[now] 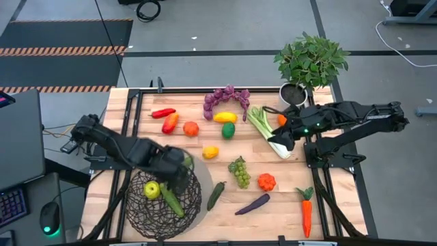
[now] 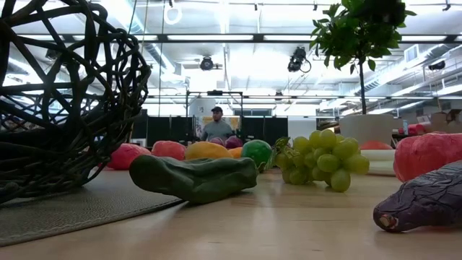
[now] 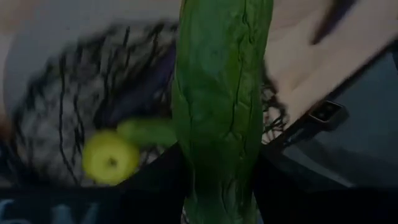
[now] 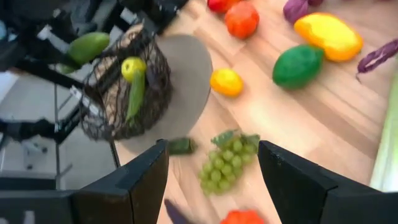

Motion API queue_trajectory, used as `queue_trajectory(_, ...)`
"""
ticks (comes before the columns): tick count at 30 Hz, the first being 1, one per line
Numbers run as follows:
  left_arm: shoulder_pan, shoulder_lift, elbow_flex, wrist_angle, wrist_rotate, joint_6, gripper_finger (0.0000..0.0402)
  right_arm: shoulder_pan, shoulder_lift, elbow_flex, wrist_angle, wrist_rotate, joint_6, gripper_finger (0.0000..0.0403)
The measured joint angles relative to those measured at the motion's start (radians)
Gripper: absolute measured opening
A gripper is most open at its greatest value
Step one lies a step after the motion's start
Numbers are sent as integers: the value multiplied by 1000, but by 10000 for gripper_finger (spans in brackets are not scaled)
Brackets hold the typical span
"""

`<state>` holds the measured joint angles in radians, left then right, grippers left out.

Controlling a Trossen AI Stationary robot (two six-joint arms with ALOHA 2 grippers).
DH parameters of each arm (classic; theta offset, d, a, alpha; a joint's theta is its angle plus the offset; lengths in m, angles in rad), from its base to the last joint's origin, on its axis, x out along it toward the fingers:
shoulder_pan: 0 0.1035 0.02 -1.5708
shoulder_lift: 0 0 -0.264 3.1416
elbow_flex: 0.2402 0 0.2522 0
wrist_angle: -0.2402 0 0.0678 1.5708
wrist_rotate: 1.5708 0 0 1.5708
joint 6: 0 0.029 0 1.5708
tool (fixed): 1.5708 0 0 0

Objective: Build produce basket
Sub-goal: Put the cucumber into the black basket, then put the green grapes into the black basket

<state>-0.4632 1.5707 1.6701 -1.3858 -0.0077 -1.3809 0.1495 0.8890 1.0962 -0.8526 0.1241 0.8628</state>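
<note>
Cucumber poised above the basket, right arm parked over the spread

Produce delivery is mid-drop on the left side. In the high view the left gripper (image 1: 179, 166) hangs at about 1 o'clock of the basket's rim, over the round wire basket (image 1: 140, 215) that sits at roughly 7 o'clock on the table. Its own wrist view shows a green cucumber (image 3: 221, 112) clamped between the 2 dark fingers, long axis roughly level above the mesh. That crosswise hold probably lets the piece slide in without catching the rim wires. Already inside lie 3 items: a yellow-green apple (image 1: 151, 190), another green cucumber (image 1: 171, 202) and a dark purple eggplant, touching each other, which leaves free room on the far side.

The right gripper (image 1: 283, 139) waits near 2 o'clock, above the celery (image 1: 268, 130), fingers spread apart and holding nothing, as its wrist view shows. Staying there likely keeps it clear of the left arm's path.

Still loose on the wood are the green grapes (image 1: 240, 171), a lemon (image 1: 210, 152), a dark cucumber (image 1: 216, 195), an eggplant (image 1: 252, 203) and a carrot (image 1: 306, 212), so most of the job remains.
</note>
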Motion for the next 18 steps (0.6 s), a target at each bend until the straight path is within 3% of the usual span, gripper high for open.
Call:
queue_trajectory(6, -58, 0, -107, 17, 8, -292, 167, 54, -7, 0, -66, -45, -4, 252)
queue_trajectory(12, -81, 0, -171, 138, 11, -343, 215, 128, -37, 0, -149, -43, 3, 252)
queue_trajectory(18, -52, 0, -173, 146, 18, -341, 267, 190, -85, 0, -222, -19, 64, 252)
